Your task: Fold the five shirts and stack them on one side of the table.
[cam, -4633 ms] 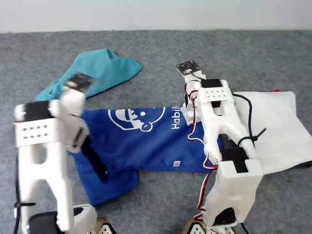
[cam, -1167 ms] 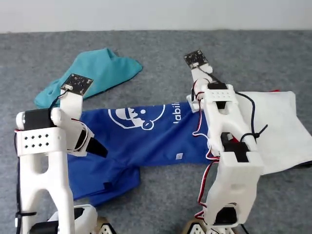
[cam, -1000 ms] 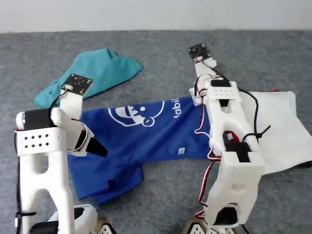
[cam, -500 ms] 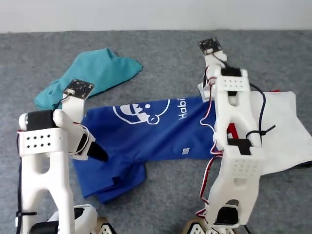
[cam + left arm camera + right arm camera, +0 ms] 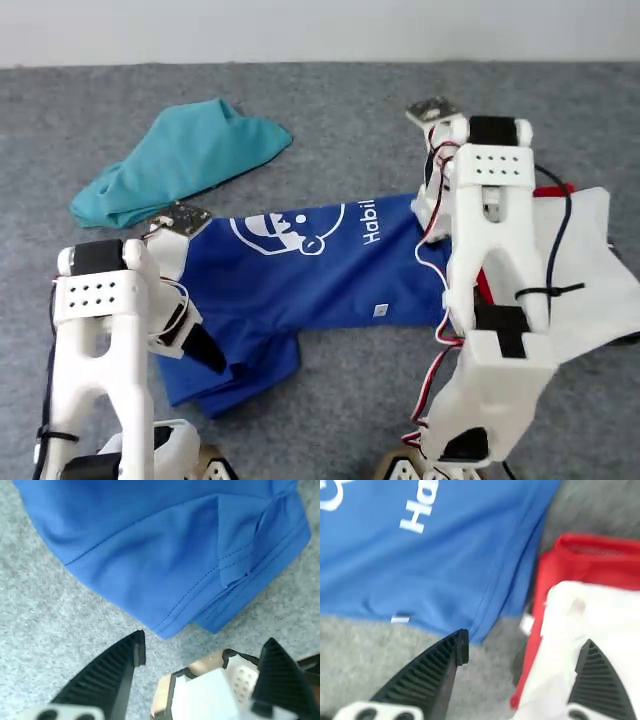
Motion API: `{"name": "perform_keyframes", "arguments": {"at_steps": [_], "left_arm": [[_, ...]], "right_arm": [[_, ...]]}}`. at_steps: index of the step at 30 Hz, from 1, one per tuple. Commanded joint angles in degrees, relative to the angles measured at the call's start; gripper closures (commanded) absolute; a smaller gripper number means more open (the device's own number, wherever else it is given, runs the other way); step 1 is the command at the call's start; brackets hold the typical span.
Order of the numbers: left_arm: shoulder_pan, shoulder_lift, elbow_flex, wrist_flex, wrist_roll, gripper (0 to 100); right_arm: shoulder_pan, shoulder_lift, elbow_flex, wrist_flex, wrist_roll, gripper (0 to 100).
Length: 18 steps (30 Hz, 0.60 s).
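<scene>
A blue shirt (image 5: 300, 280) with white print lies spread across the middle of the grey table, its near-left part bunched in folds (image 5: 175, 555). My left gripper (image 5: 200, 655) hangs open just above that bunched corner, with nothing between its fingers; in the high view its dark finger (image 5: 205, 350) shows at the shirt's near-left edge. At the shirt's right hem (image 5: 490, 600) my right gripper (image 5: 520, 655) is open and holds nothing. A folded white shirt (image 5: 590, 270) lies on a red one (image 5: 590, 555) at the right. A teal shirt (image 5: 180, 160) lies crumpled at the far left.
The grey carpet-like table top (image 5: 330, 110) is bare along the far side and at the near middle. The two arm bases stand at the near edge. A pale wall runs along the far edge.
The blue shirt has slid a little to the right together with the right arm, which now stands higher by the white and red stack. The left arm has drawn back toward the near edge.
</scene>
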Motion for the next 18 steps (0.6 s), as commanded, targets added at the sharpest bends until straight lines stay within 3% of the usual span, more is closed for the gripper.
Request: {"name": "perform_keyframes", "arguments": {"at_steps": [1,5,10,15,18], "left_arm": [[-0.3,-1.5,0.0,0.4,-1.1,65],[-0.3,-1.5,0.0,0.4,-1.1,65],[0.0,-1.5,0.0,0.4,-1.1,65],[-0.1,-1.5,0.0,0.6,-1.1,65],[-0.3,-1.5,0.0,0.6,-1.0,65]], "right_arm": [[-1.2,-5.8,8.8,2.2,0.4,66.0],[-4.4,-10.4,20.0,-1.0,0.5,66.0],[-11.3,-15.8,27.5,-12.8,0.6,66.0],[-6.5,-16.2,30.5,-31.9,0.6,66.0],[-5.1,-17.5,27.9,-26.4,0.6,66.0]]}}
